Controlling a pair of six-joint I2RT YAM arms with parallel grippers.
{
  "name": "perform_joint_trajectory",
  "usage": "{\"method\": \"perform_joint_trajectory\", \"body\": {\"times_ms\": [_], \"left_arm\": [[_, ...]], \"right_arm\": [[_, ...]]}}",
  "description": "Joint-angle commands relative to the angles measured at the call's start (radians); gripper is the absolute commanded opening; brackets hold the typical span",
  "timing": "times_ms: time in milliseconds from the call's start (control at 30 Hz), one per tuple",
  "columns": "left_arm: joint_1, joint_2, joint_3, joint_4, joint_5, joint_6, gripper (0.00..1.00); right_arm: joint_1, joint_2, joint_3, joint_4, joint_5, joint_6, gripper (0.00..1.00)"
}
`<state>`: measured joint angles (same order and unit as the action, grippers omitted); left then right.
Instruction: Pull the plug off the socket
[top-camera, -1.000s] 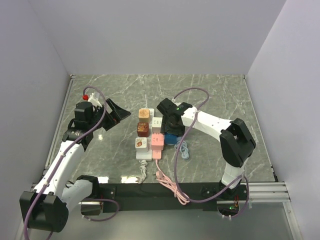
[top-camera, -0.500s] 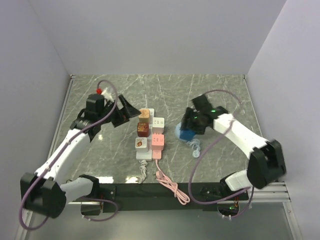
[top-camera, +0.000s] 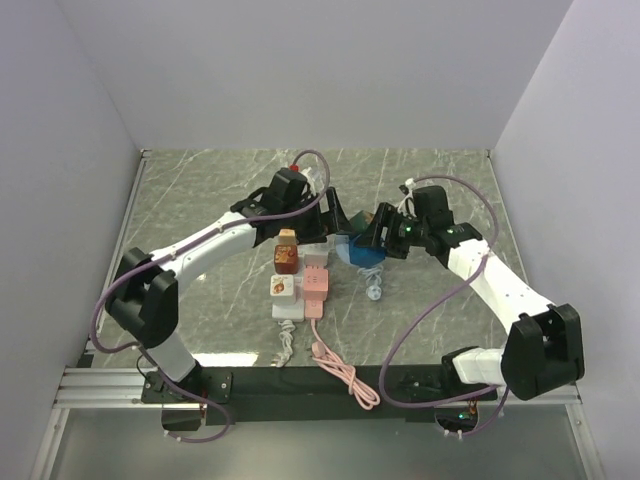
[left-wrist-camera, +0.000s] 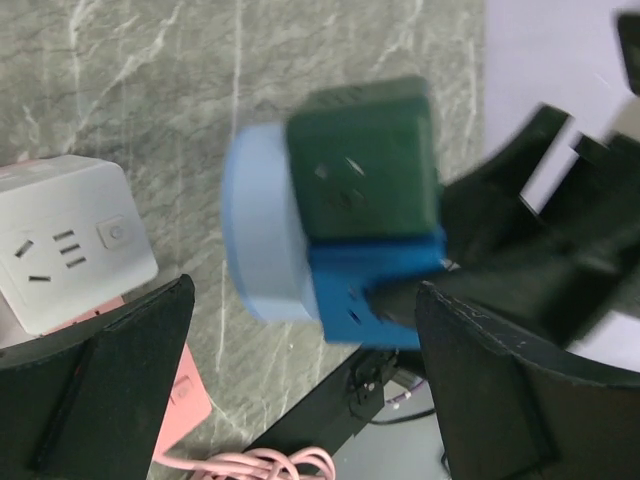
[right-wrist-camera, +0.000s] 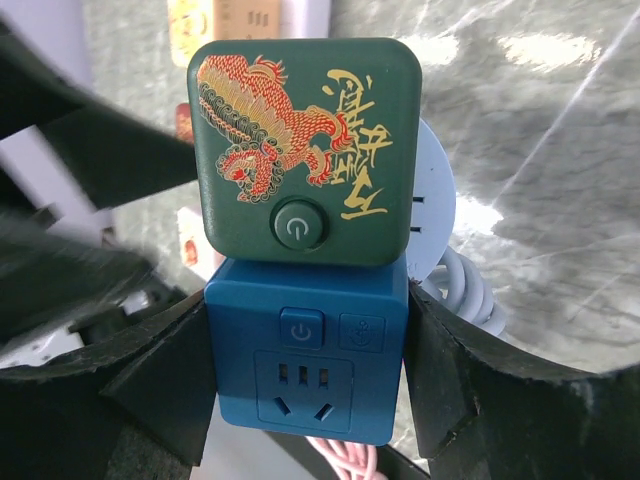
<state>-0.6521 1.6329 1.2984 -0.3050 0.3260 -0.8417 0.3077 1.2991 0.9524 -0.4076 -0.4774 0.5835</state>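
Right fingers (right-wrist-camera: 150, 390) clenched on blue socket cube (right-wrist-camera: 305, 385), frame centre; green plug (right-wrist-camera: 300, 150) attached. Left fingers (left-wrist-camera: 110, 380) released, spread wide, close by.

Dark green cube (right-wrist-camera: 305, 150) above a blue cube (right-wrist-camera: 308, 350), held over a grey-green, white-veined worktop (top-camera: 220, 180)
The green cube's face carries a red-and-gold beast and gold calligraphy; pale blue disc (left-wrist-camera: 258, 240) behind; left of them, a white cube (left-wrist-camera: 70, 240), pink strip (top-camera: 316, 284) and pink cable (top-camera: 340, 372)

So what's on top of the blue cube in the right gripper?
A dark green cube with a dragon print and power button; its joint with the blue cube is visible.
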Motion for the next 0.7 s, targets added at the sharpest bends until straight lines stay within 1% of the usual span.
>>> {"method": "perform_joint_trajectory", "body": {"times_ms": [0, 100, 200, 267, 333, 467, 567, 667], "left_arm": [[0.000, 0.013, 0.061, 0.013, -0.039, -0.023, 0.97], [-0.003, 0.024, 0.068, 0.023, -0.027, -0.014, 0.91], [-0.007, 0.030, 0.064, 0.043, -0.013, -0.011, 0.89], [-0.017, 0.039, 0.055, 0.085, 0.034, -0.014, 0.85], [-0.029, 0.059, 0.070, 0.093, 0.059, -0.010, 0.82], [-0.070, 0.108, 0.125, 0.051, 0.030, 0.019, 0.81], [-0.073, 0.130, 0.145, 0.037, -0.021, 0.026, 0.81], [-0.073, 0.134, 0.159, 0.033, -0.057, 0.038, 0.76]], "right_arm": [[-0.027, -0.098, -0.001, 0.191, -0.135, 0.053, 0.00], [-0.053, -0.116, -0.013, 0.205, -0.142, 0.076, 0.00], [-0.085, -0.123, -0.033, 0.240, -0.187, 0.110, 0.00], [-0.099, -0.120, -0.030, 0.256, -0.202, 0.121, 0.00], [-0.105, -0.112, -0.027, 0.266, -0.211, 0.130, 0.00], [-0.119, -0.090, -0.006, 0.292, -0.257, 0.148, 0.00], [-0.121, -0.075, 0.011, 0.294, -0.291, 0.147, 0.00], [-0.121, -0.057, 0.032, 0.273, -0.346, 0.131, 0.00]]}}
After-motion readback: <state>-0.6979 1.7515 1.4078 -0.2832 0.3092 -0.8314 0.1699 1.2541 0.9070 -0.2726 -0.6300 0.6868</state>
